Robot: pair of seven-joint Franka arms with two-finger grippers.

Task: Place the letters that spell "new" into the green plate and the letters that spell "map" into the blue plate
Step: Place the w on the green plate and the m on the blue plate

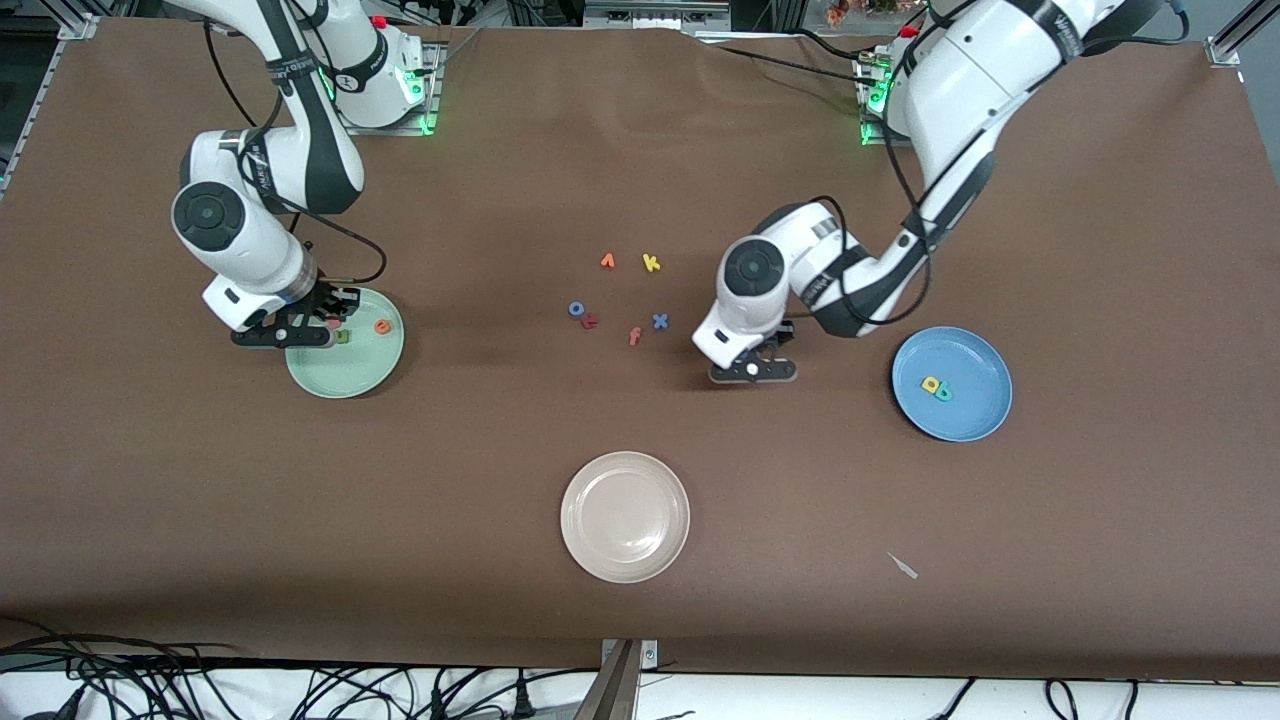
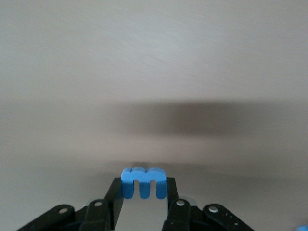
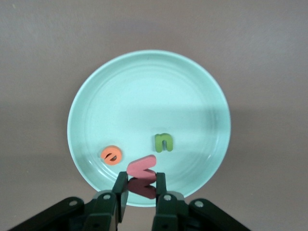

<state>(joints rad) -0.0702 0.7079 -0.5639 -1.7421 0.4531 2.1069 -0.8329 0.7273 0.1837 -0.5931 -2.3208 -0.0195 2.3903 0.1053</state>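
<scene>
- Front view: the left gripper [image 1: 753, 370] is seen low over bare table between the loose letters at the table's middle and the blue plate [image 1: 975, 425]. That plate lies from it toward the left arm's end of the table; the yellow a [image 1: 931, 384] and the teal p [image 1: 944, 392] already lie in it. The right gripper [image 1: 283, 336] is found over the rim of the green plate [image 1: 365, 385], where the orange e [image 1: 382, 326] lies.
- Left wrist view: the blue m [image 2: 143, 182] is held pinched between the narrowly set fingers, its legs pointing down toward the camera. Only bare table is shown under it, so a carry to the blue plate is judged to be the coming move.
- Right wrist view: the pinkish-red w [image 3: 141, 165] is gripped by the closed right fingers well above the green plate's floor, its reflection directly under it, beside the orange e and the olive-green n [image 3: 163, 142]. Only a release seems required there.
</scene>
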